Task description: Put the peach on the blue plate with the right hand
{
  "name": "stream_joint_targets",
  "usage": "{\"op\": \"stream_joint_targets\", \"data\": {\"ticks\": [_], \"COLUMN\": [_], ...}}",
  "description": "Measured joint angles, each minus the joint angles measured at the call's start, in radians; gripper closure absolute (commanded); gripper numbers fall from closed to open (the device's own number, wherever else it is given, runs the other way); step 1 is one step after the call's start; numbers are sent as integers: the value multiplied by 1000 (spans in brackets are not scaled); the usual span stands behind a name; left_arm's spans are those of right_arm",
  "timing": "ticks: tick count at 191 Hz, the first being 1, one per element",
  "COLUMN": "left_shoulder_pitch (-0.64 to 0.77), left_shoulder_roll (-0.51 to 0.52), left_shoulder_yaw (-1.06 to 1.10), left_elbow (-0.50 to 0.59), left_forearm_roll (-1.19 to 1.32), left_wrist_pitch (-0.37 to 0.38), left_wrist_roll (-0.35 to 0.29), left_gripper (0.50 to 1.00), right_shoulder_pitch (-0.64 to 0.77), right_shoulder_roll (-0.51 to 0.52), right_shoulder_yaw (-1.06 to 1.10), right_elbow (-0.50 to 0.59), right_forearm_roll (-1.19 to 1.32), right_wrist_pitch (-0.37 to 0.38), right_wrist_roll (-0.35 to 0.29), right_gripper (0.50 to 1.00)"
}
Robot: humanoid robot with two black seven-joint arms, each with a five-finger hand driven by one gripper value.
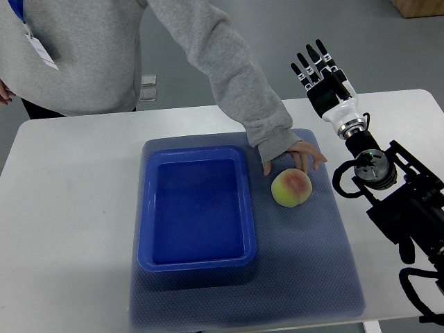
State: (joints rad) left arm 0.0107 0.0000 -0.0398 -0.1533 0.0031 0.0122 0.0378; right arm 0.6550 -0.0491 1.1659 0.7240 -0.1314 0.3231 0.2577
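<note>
Person's hand [295,154] touching peach [291,188] beside blue tray [197,208], right robot hand [318,69] raised, fingers extended

A person in a grey sweatshirt [104,48] leaned over the white surface [69,208], one hand [295,154] resting on the blue-grey mat [305,270] spread across it.

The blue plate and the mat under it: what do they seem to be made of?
Blue plate: probably moulded plastic, going by its smooth, slightly glossy walls and rounded rim. Mat: probably soft rubber or woven fabric, going by its matte, finely textured grey-blue surface.
</note>
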Motion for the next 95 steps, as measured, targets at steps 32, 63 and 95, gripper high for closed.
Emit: {"op": "stream_joint_targets", "data": {"ticks": [32, 63, 95], "left_shoulder_pitch": [0, 0, 0], "left_shoulder_roll": [0, 0, 0], "left_shoulder_yaw": [0, -2, -1], "left_elbow": [0, 3, 3], "left_forearm_roll": [0, -4, -5], "left_wrist_pitch": [0, 3, 3], "left_wrist_roll": [3, 4, 5], "left_gripper": [500, 500, 500], "right_shoulder_pitch": [0, 4, 11], "right_shoulder_roll": [0, -1, -1], "right_shoulder_yaw": [-2, -6, -9], "right_elbow": [0, 0, 0], "right_forearm_roll": [0, -1, -9], "right_wrist_pitch": [0, -2, 5], "right_wrist_roll": [0, 0, -4], "right_gripper": [570, 570, 570]}}
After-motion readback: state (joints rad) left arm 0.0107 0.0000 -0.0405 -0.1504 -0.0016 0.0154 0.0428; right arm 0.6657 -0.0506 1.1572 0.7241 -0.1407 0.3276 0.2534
